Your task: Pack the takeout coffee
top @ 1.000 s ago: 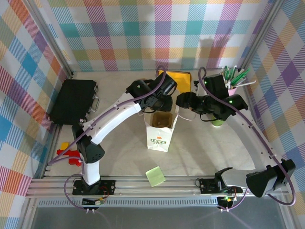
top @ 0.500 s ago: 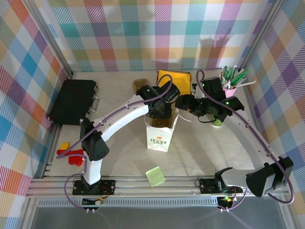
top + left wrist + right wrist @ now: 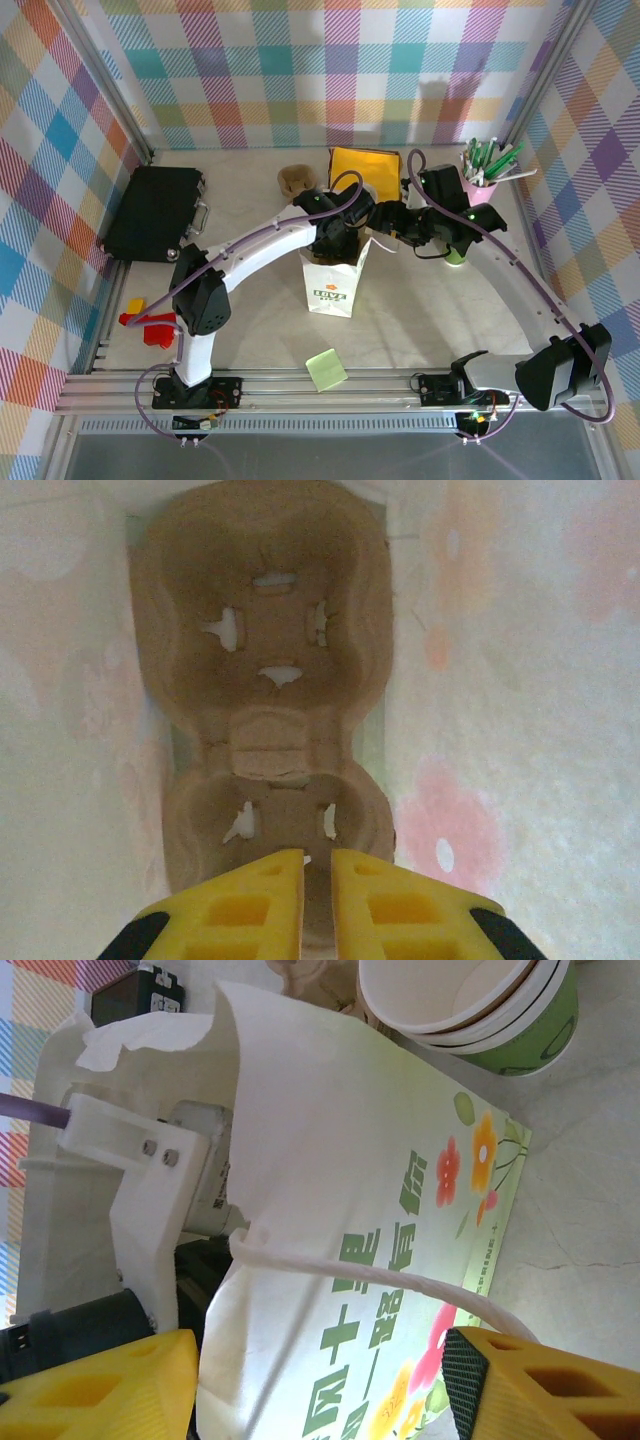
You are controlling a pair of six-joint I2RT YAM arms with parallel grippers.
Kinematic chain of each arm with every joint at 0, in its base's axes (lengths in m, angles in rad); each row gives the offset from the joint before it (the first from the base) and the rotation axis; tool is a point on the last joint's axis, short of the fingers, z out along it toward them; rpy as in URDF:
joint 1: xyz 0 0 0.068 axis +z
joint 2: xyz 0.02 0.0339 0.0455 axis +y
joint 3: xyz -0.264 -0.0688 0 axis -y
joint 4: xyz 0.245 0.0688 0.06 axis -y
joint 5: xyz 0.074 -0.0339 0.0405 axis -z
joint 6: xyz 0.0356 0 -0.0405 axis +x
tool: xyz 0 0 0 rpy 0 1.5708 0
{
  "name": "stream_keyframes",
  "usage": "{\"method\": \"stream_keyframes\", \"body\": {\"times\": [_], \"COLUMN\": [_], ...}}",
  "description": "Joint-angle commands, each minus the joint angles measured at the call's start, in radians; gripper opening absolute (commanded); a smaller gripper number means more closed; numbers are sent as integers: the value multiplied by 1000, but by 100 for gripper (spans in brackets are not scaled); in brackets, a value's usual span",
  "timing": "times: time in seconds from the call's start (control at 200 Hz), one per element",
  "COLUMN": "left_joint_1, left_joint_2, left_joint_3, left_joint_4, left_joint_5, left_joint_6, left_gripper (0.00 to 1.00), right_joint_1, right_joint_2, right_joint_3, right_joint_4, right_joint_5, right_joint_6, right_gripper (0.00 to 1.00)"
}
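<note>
On the table point(image 3: 420, 310), a white paper bag point(image 3: 333, 290) stood midway between the side edges. The left gripper point(image 3: 317, 862) hung inside it over the pulp cup carrier point(image 3: 265, 660), jaws almost clenched with nothing plainly between them. The right gripper point(image 3: 320, 1365) straddled the bag's rim, jaws released. The takeout coffee cup point(image 3: 456, 257) stood right of the bag, toward the far-right corner, nearest the right arm.

**Plaid Walls Around a Pale Counter**

Cloth walls point(image 3: 300, 70) in a pastel check of pink, blue, yellow and green close in the back and both sides. Slanting aluminium posts point(image 3: 100, 80) mark the corners. The counter point(image 3: 430, 320) is pale and faintly marbled, evenly lit, with soft shadows. A ribbed aluminium rail point(image 3: 330, 385) runs along its near edge.
</note>
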Motion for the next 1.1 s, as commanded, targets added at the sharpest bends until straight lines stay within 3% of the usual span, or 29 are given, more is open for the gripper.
{"method": "stream_keyframes", "body": {"times": [0.0, 1.095], "left_joint_1": [10, 30], "left_joint_2": [25, 18], "left_joint_3": [-18, -190], "left_joint_4": [10, 124], "left_joint_5": [33, 70], "left_joint_6": [-6, -8], "left_gripper": [15, 11], "right_joint_1": [-4, -5], "right_joint_2": [-2, -104], "right_joint_3": [-16, -62], "right_joint_4": [19, -10], "right_joint_5": [-15, 38], "right_joint_6": [16, 10], "right_gripper": [67, 60]}}
